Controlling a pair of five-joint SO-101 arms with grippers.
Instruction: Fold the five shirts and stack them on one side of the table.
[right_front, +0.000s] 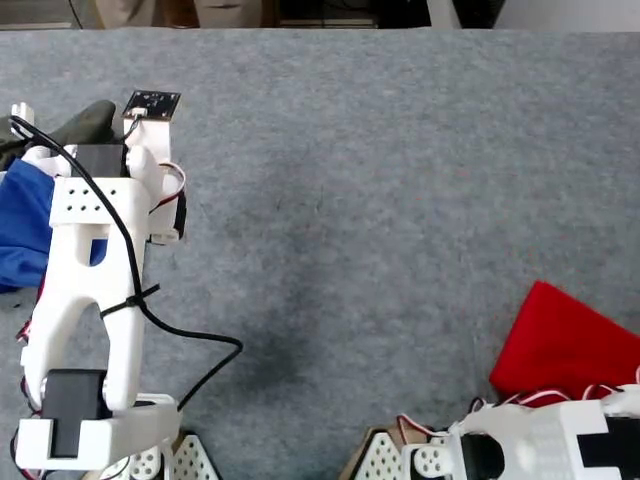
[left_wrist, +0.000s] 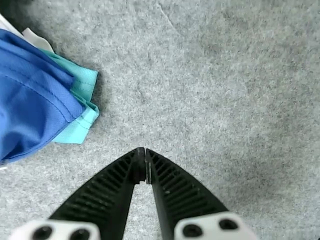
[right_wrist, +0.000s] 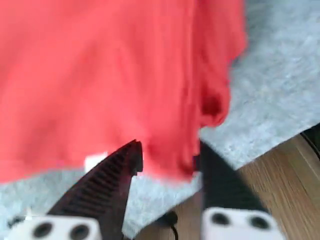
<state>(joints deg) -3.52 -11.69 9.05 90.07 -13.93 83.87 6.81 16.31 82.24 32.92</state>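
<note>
A red shirt (right_front: 570, 345) lies in a folded wedge at the table's right edge, just beyond my right arm (right_front: 540, 445). My right gripper (right_wrist: 167, 160) is open, and the hem of the red shirt (right_wrist: 100, 75) lies between its jaws. At the far left a blue shirt (right_front: 25, 230) sits in a pile with a dark shirt (right_front: 85, 125) behind it, partly hidden by my left arm (right_front: 95, 210). My left gripper (left_wrist: 141, 165) is shut on nothing, over bare grey felt beside the blue shirt (left_wrist: 30, 110) and a teal shirt (left_wrist: 77, 115) underneath it.
Grey felt (right_front: 380, 200) covers the whole table. The table's edge and a wooden floor (right_wrist: 285, 175) lie close to the red shirt. A black cable (right_front: 190, 340) loops off the left arm onto the felt.
</note>
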